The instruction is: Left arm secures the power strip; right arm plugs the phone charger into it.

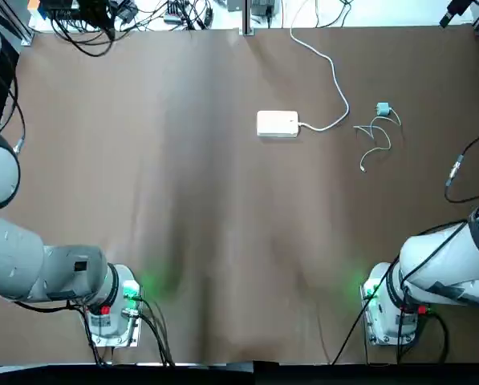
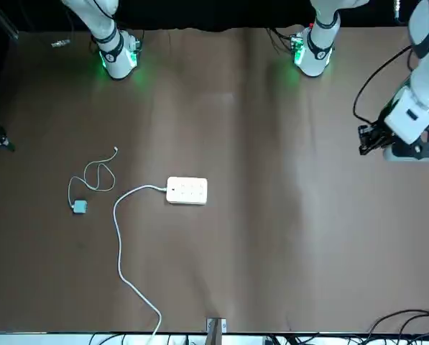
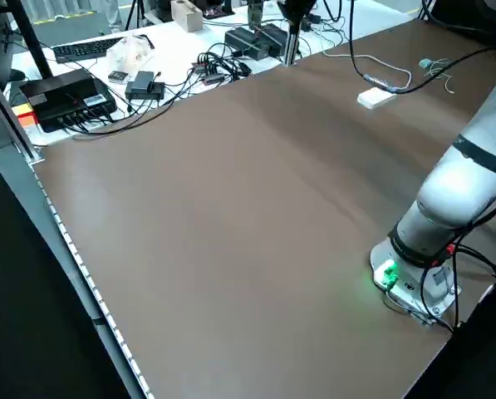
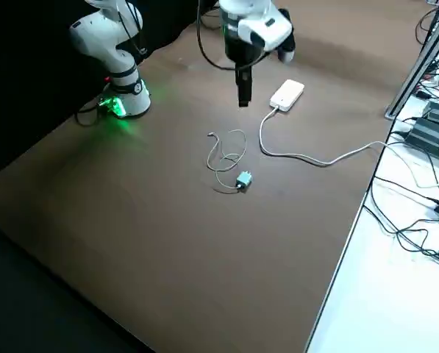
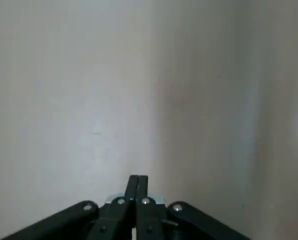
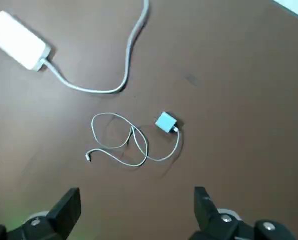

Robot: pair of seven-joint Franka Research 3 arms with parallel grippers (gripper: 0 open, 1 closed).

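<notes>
Two black two-finger grippers hang above one brown table: the left gripper (image 5: pixel 139 176) closed on nothing, the right gripper (image 6: pixel 138 190) wide open, facing the charger. One flat white rectangular power strip (image 1: pixel 278 123) with one white cord (image 1: pixel 335 79) lies just beside one teal-blue cube phone charger (image 1: pixel 383 109), its single thin white cable (image 1: pixel 388 138) loosely looped. Any writing on either is too small to read.

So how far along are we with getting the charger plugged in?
Nothing looks done: the charger lies loose beside the power strip, unplugged. Nothing is in hand: the left pincer is shut on nothing, the right pincer open and empty, both above the table. Securing and plugging are left.
</notes>
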